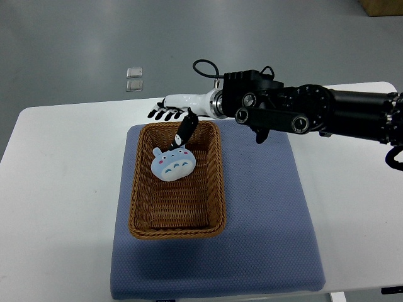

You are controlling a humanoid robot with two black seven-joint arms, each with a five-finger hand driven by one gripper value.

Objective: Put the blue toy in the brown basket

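The blue toy [172, 163], a round pale-blue plush with pink cheeks, lies in the far half of the brown wicker basket [140, 217]. My right arm comes in from the right edge and reaches over the basket's far rim. Its hand [171, 121] hovers just beyond and above the toy, with the black fingers [162, 114] spread out flat to the left. The thumb [186, 131] points down toward the toy's top edge, and I cannot tell if its tip touches. Nothing is held in the hand. The left arm does not show.
The basket stands on a blue mat [264, 214] laid over a white table [63, 189]. On the grey floor beyond the table lie two small clear squares [134, 78]. A cardboard box corner [382, 6] shows at the top right.
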